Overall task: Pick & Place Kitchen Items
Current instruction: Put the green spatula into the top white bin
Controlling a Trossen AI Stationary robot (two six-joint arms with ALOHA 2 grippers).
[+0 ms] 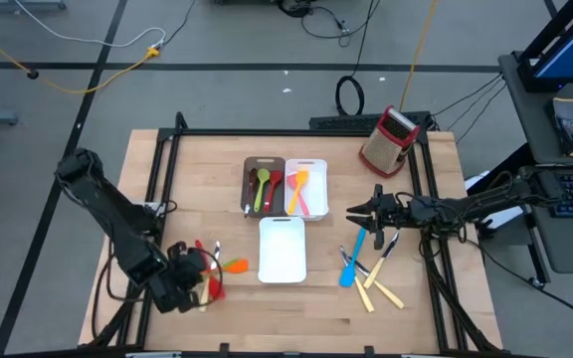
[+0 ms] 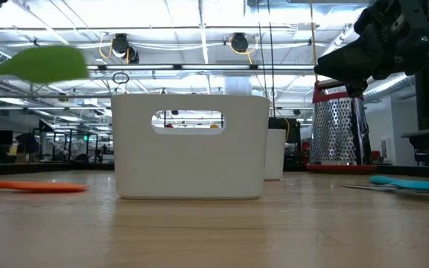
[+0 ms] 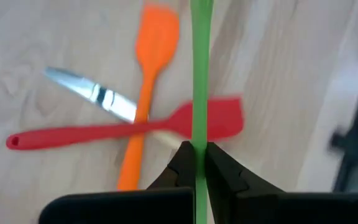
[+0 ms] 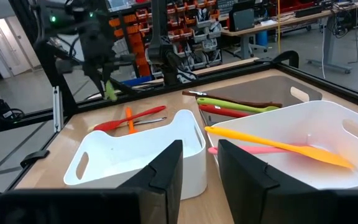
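My left gripper hovers over the table's near left part, shut on a green utensil whose head hangs high above the tabletop. Below it a red spatula, an orange spatula and a metal knife lie crossed on the wood. My right gripper is held level right of the trays, open, nothing between its fingers. A blue spatula and cream-handled knives lie below it. My left gripper pinches the green utensil's thin handle between its two fingers, coming steeply from above. The handle runs on past the fingers both ways. The utensil is lifted clear of the table and of the utensils lying under it.
A dark-brown tray and a white tray with utensils stand side by side at the centre back. A third white tray sits nearer. A red-and-metal box grater stands at the back right. A black frame rims the table.
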